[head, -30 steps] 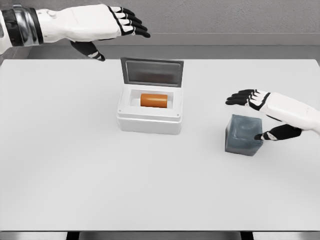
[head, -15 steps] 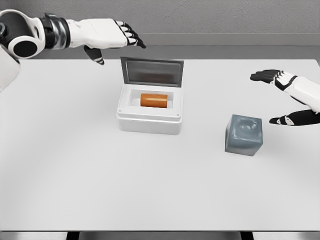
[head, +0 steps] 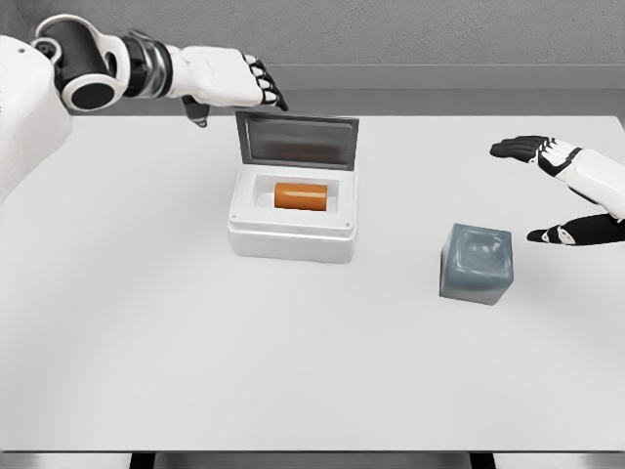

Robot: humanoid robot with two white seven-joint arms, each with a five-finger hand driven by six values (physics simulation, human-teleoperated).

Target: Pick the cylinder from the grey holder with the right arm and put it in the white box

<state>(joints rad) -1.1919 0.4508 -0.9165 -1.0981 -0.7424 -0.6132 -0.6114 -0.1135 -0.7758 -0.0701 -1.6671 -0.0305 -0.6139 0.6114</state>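
Note:
An orange cylinder (head: pixel 301 196) lies on its side inside the white box (head: pixel 291 237), whose grey lid (head: pixel 297 141) stands raised at the back. The grey holder (head: pixel 476 264) sits to the right of the box with nothing in it. My right hand (head: pixel 547 186) hovers at the right edge, above and right of the holder, open with fingers spread and nothing held. My left hand (head: pixel 239 86) reaches in from the upper left, open, its fingertips just above the lid's left top corner.
The white table (head: pixel 146 322) carries only the box and the holder. A grey wall and a ledge run behind its far edge. My left arm's elbow joint (head: pixel 83 73) shows at the top left.
The left arm has swung inward, bringing its hand down toward the lid's left corner. The right hand drew back from the holder toward the right edge and now holds still.

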